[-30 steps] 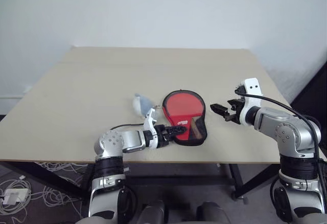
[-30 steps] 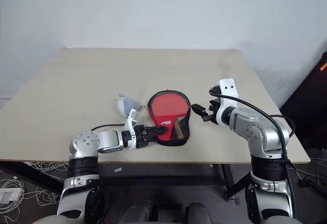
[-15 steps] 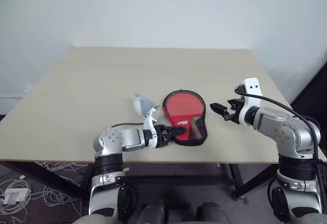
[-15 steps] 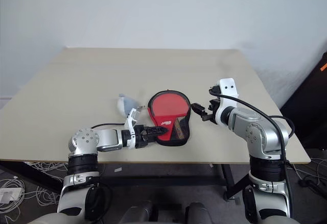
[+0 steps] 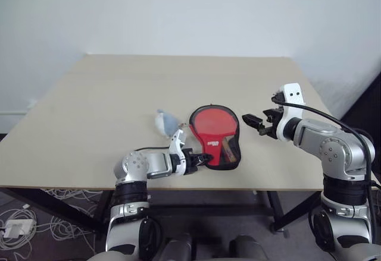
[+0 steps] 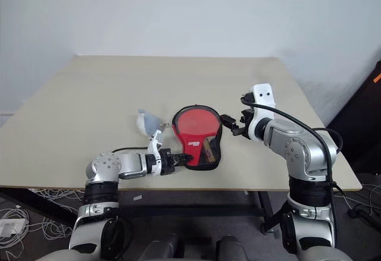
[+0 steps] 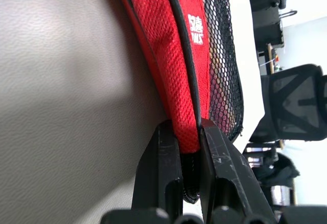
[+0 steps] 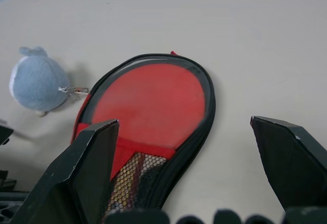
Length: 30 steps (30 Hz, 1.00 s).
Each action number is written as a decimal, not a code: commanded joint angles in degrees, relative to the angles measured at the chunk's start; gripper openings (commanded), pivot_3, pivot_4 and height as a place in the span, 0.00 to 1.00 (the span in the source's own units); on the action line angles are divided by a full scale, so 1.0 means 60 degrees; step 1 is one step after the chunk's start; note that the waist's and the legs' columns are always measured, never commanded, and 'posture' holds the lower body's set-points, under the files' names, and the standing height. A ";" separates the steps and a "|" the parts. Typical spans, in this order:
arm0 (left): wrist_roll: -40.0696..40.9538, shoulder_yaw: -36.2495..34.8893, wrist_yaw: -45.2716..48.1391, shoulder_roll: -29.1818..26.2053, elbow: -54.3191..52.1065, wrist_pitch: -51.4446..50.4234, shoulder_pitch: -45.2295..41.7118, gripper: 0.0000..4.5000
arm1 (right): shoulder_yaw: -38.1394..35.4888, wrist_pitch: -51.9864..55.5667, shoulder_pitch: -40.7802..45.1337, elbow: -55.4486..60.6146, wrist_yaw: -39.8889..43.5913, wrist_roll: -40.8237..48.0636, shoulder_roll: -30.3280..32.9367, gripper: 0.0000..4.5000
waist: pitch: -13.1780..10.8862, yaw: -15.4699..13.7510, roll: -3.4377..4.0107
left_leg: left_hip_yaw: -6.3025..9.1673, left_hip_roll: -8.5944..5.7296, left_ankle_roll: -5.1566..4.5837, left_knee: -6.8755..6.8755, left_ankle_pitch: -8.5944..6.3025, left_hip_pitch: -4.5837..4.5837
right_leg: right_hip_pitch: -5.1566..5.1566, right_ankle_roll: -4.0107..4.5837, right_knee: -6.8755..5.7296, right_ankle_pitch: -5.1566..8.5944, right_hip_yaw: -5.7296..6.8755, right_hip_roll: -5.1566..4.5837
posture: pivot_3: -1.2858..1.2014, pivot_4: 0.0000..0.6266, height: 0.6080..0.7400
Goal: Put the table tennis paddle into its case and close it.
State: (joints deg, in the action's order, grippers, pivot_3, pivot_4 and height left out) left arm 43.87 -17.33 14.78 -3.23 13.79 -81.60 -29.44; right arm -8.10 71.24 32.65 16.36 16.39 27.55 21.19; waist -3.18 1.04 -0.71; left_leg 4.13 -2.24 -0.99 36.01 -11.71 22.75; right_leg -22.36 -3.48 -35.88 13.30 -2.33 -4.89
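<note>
On the bench (image 5: pixel 107 106), the case (image 5: pixel 215 137) is pinched by the left gripper (image 5: pixel 201 156); the right gripper (image 5: pixel 253 120) is held wide apart.

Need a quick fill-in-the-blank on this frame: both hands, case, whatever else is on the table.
The left hand is shut on the edge of the ____.
The right hand is ____, above the table.
The case is red with a ____ rim.
Beside the case lies a small ____ plush toy.

Missing: case; open; black; grey
</note>
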 commanded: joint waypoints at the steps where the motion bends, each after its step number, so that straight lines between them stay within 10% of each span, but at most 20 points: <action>1: 0.0366 -0.0052 -0.0009 0.0516 -0.0311 -0.0514 -0.0387 0.05 | -0.0039 -0.0045 0.0369 0.0236 0.0078 0.0119 0.0078 1.00 | -0.0001 -0.0006 -0.0001 | 0.0002 -0.0002 0.0000 0.0000 0.0000 0.0003 | 0.0000 -0.0001 0.0003 0.0000 0.0001 -0.0002 | 0.52 0.00 0.99; 30: 0.9486 0.3083 -0.4396 -0.2294 -0.3823 -0.0520 0.2799 0.05 | 0.1512 -0.0275 0.1205 -0.0955 0.1094 -0.0047 -0.0048 1.00 | -0.0002 0.0008 0.0003 | 0.0006 0.0010 -0.0006 -0.0002 -0.0006 0.0005 | -0.0011 0.0008 0.0011 -0.0007 -0.0010 -0.0003 | 0.52 0.00 0.99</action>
State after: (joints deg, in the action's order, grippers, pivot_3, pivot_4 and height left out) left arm 94.33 -1.78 -9.44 -16.09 -5.75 -86.87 -12.89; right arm 0.95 70.95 38.00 10.44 22.23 26.99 21.05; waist -3.19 1.08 -0.69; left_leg 4.17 -2.19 -1.03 36.00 -11.75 22.79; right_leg -22.44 -3.40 -35.81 13.25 -2.40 -4.92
